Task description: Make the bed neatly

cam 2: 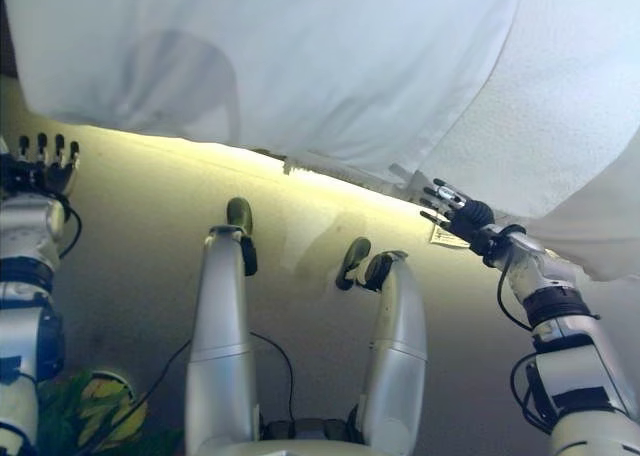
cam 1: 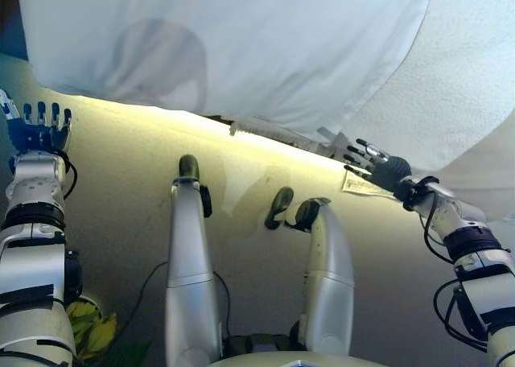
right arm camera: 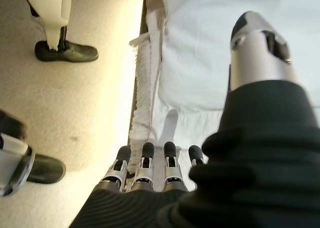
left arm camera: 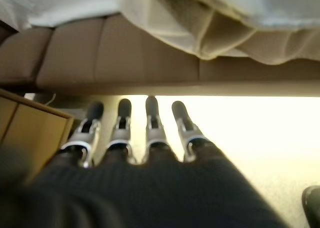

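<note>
A pale blue-white sheet point(cam 1: 241, 45) covers the bed across the top of the eye views and hangs over its near edge. A textured white blanket point(cam 1: 459, 77) lies at the right, with a fringed edge point(cam 1: 273, 134) showing under the sheet. My left hand point(cam 1: 39, 125) is open at the far left, over the floor, short of the bed's brown padded side point(left arm camera: 125, 53). My right hand point(cam 1: 372, 164) is open at the right, its fingers point(right arm camera: 145, 160) straight and pointing at the hanging sheet and fringe point(right arm camera: 142, 93). Neither hand holds cloth.
Beige carpet point(cam 1: 121, 190) lies between me and the bed. A wooden piece of furniture point(left arm camera: 30, 133) stands by the bed near my left hand. A paper label point(cam 1: 362, 186) lies on the floor by my right hand. A yellow-green object point(cam 1: 92, 327) lies at the lower left.
</note>
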Robot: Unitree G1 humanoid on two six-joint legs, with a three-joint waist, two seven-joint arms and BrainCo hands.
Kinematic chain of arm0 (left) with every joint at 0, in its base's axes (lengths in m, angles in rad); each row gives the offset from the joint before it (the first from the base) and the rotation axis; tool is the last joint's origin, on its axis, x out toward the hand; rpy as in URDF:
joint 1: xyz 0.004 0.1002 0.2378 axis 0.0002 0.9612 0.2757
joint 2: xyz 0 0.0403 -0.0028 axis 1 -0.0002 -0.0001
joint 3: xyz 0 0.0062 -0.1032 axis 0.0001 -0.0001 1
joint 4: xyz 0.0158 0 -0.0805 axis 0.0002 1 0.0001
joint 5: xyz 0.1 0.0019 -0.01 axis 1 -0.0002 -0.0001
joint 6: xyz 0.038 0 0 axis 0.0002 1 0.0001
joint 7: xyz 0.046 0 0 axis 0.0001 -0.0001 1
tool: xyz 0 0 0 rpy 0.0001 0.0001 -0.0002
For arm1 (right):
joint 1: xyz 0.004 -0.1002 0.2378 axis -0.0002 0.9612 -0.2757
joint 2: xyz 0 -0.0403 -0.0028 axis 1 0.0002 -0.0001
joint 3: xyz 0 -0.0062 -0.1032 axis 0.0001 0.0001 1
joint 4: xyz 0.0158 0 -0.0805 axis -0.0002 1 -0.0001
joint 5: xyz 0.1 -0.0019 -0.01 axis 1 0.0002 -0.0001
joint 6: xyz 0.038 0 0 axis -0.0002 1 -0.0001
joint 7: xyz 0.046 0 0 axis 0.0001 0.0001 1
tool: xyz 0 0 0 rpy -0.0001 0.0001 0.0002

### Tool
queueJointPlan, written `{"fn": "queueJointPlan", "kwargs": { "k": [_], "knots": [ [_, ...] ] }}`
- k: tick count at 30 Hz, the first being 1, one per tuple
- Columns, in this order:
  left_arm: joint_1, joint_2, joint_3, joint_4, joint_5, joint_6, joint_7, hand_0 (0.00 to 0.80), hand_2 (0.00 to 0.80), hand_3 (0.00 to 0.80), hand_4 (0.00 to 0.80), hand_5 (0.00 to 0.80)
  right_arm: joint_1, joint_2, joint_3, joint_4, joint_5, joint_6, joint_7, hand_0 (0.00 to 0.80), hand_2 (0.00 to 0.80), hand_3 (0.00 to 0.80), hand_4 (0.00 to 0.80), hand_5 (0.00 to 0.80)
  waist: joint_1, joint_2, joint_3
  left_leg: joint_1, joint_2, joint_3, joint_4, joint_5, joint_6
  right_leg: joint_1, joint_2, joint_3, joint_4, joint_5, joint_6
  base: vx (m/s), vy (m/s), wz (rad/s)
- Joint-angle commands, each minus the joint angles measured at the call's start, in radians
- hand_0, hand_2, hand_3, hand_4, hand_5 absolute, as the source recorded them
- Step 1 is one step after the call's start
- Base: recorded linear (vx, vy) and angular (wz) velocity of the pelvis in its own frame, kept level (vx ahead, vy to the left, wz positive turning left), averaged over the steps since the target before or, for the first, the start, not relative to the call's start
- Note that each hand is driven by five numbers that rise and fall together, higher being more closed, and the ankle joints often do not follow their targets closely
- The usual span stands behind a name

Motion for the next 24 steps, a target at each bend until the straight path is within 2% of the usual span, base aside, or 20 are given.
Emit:
{"fn": "queueJointPlan", "kwargs": {
  "k": [1,7,9,17,24],
  "knots": [
    [0.065,-0.031,0.071,0.059,0.016,0.008,-0.053,0.0,0.0,0.0,0.0,0.0,0.05,-0.013,-0.049,-0.012,-0.007,-0.04,0.004,0.0,0.0,0.0,0.0,0.0,-0.002,0.075,-0.005,0.136,0.003,0.023,-0.089,-0.044,-0.025,0.042,0.006,0.079,-0.162,0.193,0.072,-0.018,-0.042,0.01],
    [0.196,-0.136,0.083,0.046,0.095,0.042,-0.082,0.0,0.0,0.0,0.0,0.0,0.097,0.026,-0.053,-0.045,0.008,-0.061,-0.037,0.0,0.0,0.0,0.0,0.0,-0.012,0.107,-0.022,0.259,0.005,0.066,-0.167,-0.043,-0.027,0.15,0.014,0.078,-0.229,0.183,0.071,-0.012,-0.053,0.0],
    [0.242,-0.171,0.074,0.053,0.183,0.056,-0.085,0.0,0.0,0.0,0.0,0.0,0.117,0.048,-0.054,-0.048,0.007,-0.07,-0.046,0.0,0.0,0.0,0.0,0.0,-0.014,0.117,-0.034,0.312,0.005,0.084,-0.208,-0.038,-0.027,0.197,0.016,0.074,-0.265,0.185,0.073,0.023,-0.089,0.0],
    [0.411,-0.298,0.038,0.052,0.366,0.048,-0.139,0.0,0.0,0.0,0.0,0.0,0.24,0.127,-0.08,-0.035,-0.008,-0.11,-0.092,0.0,0.0,0.0,0.0,0.0,-0.013,0.142,-0.109,0.536,-0.035,0.133,-0.375,-0.016,-0.019,0.41,-0.002,0.032,-0.428,0.203,0.079,0.083,-0.112,-0.02],
    [0.478,-0.333,0.005,0.053,0.597,0.01,-0.105,0.0,0.0,0.0,0.0,0.0,0.307,0.151,-0.119,0.081,-0.077,-0.128,-0.084,0.0,0.0,0.0,0.0,0.0,-0.012,0.159,-0.165,0.655,-0.043,0.136,-0.411,-0.029,-0.013,0.542,-0.023,0.003,-0.476,0.183,0.065,0.106,-0.116,0.02]
  ]
}}
